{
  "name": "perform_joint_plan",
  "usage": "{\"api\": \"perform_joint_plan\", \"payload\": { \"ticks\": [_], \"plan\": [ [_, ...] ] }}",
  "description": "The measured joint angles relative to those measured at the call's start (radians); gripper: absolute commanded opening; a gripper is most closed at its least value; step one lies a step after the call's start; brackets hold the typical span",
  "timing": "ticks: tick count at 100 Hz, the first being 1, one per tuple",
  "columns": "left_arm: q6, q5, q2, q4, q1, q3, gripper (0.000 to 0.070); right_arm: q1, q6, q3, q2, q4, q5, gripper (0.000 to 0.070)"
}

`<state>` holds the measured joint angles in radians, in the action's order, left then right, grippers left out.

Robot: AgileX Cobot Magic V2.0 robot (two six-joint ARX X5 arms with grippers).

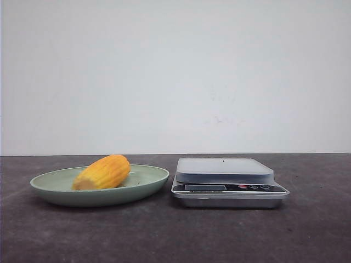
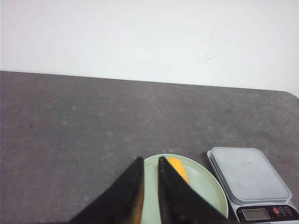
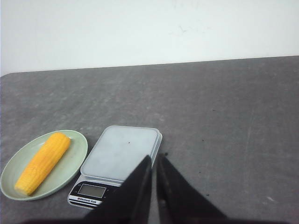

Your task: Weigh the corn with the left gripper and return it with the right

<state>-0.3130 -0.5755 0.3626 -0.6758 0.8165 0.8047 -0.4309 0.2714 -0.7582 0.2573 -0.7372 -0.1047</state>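
Note:
The corn (image 1: pixel 103 172), a yellow-orange cob, lies on a pale green plate (image 1: pixel 148 183) at the left of the table. It also shows in the right wrist view (image 3: pixel 42 162), and partly behind a finger in the left wrist view (image 2: pixel 178 167). A silver kitchen scale (image 1: pixel 225 170) with an empty platform stands just right of the plate. My left gripper (image 2: pixel 150 160) is held high and nearly level, short of the plate on the near side, its jaws nearly together and empty. My right gripper (image 3: pixel 154 157) is held high and nearly level, short of the scale on the near side, shut and empty. Neither arm shows in the front view.
The dark grey tabletop (image 1: pixel 307 230) runs to a plain white wall behind. The scale's display and buttons (image 1: pixel 252 187) face the front. Bare table lies left of the plate (image 2: pixel 56 140) and right of the scale (image 3: pixel 233 140).

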Motion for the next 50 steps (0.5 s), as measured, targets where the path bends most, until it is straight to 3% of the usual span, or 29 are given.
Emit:
{"api": "perform_joint_plan", "payload": {
  "ticks": [16,33,40,50],
  "plan": [
    [0.002,0.000,-0.015,0.000,-0.018,0.000,0.0028,0.000,0.000,0.000,0.000,0.000,0.000,0.0012],
    [0.021,0.012,-0.073,0.038,-0.187,-0.025,0.0027,0.000,0.003,0.000,0.000,0.000,0.000,0.0012],
    [0.036,0.073,-0.109,0.089,-0.288,-0.085,0.0028,0.000,0.004,0.000,0.000,0.000,0.000,0.0012],
    [0.071,0.234,-0.179,0.183,-0.440,-0.214,0.0027,0.000,0.006,0.000,0.000,0.000,0.000,0.0012]
  ]
}}
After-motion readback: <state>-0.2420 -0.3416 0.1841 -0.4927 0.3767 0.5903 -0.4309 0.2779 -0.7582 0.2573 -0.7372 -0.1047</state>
